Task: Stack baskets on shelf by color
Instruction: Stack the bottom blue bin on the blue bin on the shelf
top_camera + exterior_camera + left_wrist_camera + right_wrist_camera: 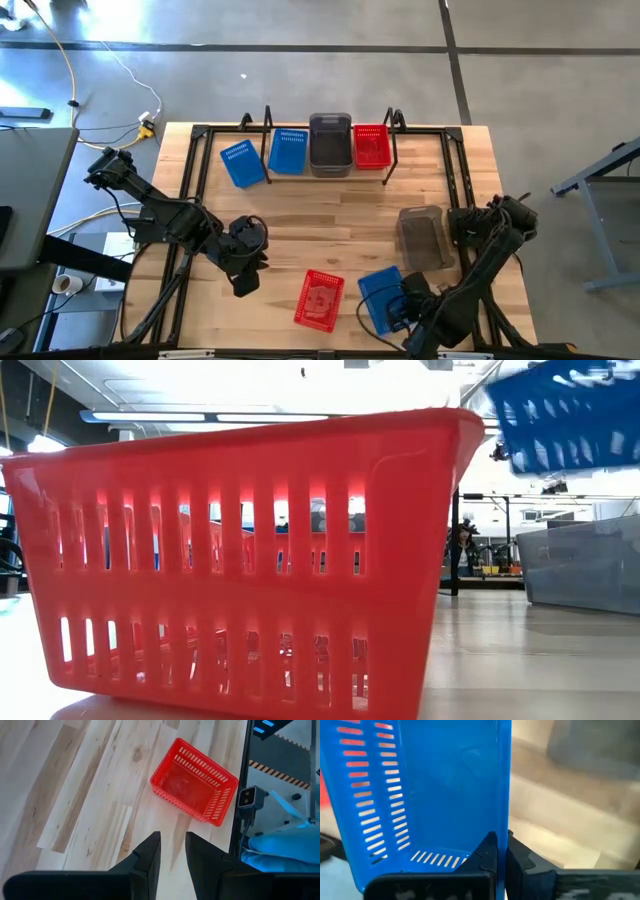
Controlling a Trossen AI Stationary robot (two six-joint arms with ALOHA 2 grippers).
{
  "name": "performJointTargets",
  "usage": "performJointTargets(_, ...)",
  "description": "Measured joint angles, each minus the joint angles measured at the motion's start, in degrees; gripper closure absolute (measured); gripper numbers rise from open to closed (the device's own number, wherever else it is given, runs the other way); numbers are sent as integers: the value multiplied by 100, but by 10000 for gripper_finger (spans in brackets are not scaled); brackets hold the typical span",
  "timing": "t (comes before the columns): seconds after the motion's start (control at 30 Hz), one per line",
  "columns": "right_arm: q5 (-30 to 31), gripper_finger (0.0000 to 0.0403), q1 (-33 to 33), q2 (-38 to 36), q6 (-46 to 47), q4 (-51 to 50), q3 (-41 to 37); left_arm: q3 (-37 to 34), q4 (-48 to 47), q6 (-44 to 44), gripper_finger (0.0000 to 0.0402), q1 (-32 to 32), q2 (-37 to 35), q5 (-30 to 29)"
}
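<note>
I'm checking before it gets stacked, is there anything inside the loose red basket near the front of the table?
The red basket looks empty: the left wrist view shows its bare floor. The left gripper hovers beside it, touching nothing. The corners under its rim are hidden.

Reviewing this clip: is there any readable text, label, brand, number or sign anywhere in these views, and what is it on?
None readable in any view.
Baskets, red, blue and grey: plain plastic, no labels visible.
Shelf and table: bare wood, no markings.
Yellow-and-black striped strip beyond the table edge, left wrist view: a pattern, no words.
Room behind, low view: nothing legible.
</note>
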Motion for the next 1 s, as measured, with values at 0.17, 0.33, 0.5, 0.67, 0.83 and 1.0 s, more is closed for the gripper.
performJointTargets(0.17, 667, 403, -322, -2, -185, -694, 530, 0, 158, 205, 321, 0, 0, -85)
performJointTargets(0.33, 1181, 403, -843, -4, -751, -986, 870, 0, 709, 671, 321, -1, 0, -84)
performJointTargets(0.5, 1618, 403, -1373, -4, -1364, -907, 1047, 0, 1121, 1306, 321, -2, 0, -253)
performJointTargets(0.67, 1900, 403, -1818, -2, -1862, -718, 1152, 0, 1243, 1763, 321, 0, 0, -536)
performJointTargets(0.83, 2129, 403, -2262, -2, -2492, -201, 1175, 0, 1239, 2055, 321, 0, 0, -878)
performJointTargets(1.0, 2365, 403, -2712, -2, -3351, 607, 1175, 0, 1239, 2327, 321, 2, 0, -1274)
